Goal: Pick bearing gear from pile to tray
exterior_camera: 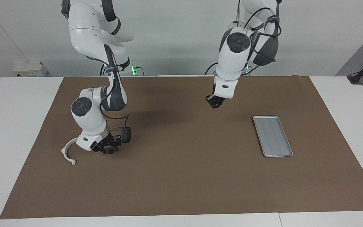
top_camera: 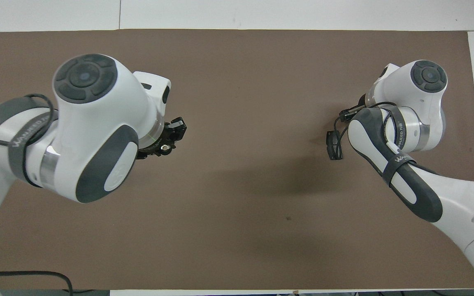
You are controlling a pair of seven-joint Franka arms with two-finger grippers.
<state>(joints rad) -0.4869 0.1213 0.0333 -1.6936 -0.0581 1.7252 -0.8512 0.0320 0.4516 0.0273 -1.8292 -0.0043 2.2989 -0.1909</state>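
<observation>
Facing view: left gripper (exterior_camera: 214,103) raised over mat, tray (exterior_camera: 273,136) at its 4 o'clock. Right gripper (exterior_camera: 106,148) low at pile (exterior_camera: 109,152).
Overhead view: left arm hid tray. Left gripper most likely shut on a thing; right gripper part open, closing.
Judged: carry to tray. Next move: lower over tray.

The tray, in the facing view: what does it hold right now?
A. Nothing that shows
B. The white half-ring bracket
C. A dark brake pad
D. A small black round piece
A: the tray shows only its bare ribbed floor, and the white bracket lies on the mat.
</observation>
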